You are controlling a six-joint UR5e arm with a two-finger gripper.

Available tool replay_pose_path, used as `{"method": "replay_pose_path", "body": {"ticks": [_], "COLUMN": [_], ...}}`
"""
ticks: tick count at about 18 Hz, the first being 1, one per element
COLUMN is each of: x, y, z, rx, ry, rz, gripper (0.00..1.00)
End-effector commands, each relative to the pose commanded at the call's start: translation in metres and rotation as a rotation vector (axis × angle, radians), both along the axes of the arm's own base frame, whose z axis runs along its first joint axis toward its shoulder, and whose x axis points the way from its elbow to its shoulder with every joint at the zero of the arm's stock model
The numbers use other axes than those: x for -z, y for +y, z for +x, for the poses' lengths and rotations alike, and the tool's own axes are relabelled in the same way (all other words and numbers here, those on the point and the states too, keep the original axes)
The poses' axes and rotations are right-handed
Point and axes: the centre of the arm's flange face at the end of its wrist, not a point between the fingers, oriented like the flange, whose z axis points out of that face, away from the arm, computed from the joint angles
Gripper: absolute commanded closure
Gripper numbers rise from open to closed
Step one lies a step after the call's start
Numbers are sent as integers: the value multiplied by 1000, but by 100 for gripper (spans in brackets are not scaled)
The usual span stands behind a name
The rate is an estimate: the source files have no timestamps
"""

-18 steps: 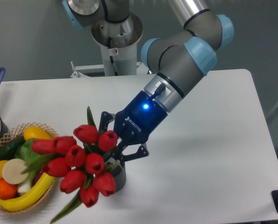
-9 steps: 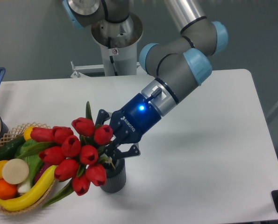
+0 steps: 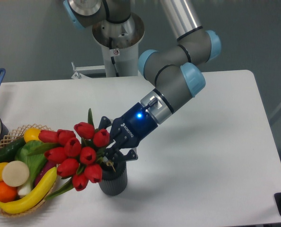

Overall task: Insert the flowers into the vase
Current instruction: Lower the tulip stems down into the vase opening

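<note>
**Red tulips tipped over the vase mouth**

Red flowers (image 3: pixel 79 158) lean out to the left, their stems held low in the claw (image 3: pixel 113 150), which is clamped on them just above the dark ribbed vase (image 3: pixel 114 179) on the white tabletop (image 3: pixel 216 156). Whether the stem ends are inside the rim is hidden. Judged step: insertion under way. Next, the bunch likely needs righting and lowering before release, keeping clear of the vegetable basket (image 3: pixel 8 137) nearby.
</note>
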Motion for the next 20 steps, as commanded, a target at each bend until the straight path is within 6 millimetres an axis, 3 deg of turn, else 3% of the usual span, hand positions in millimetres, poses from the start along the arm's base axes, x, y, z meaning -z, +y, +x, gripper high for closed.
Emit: {"method": "replay_pose_path", "body": {"ticks": [2, 7, 13, 16, 18, 20], "x": [15, 23, 38, 42, 42, 40], "y": [-3, -5, -15, -22, -23, -26], "z": [-4, -5, -8, -10, -10, -12], "rx": [5, 5, 12, 2, 1, -5], "ry": [14, 13, 7, -12, -17, -17], "rz": [6, 3, 42, 46, 48, 52], "gripper": [88, 84, 62, 45, 22, 7]}}
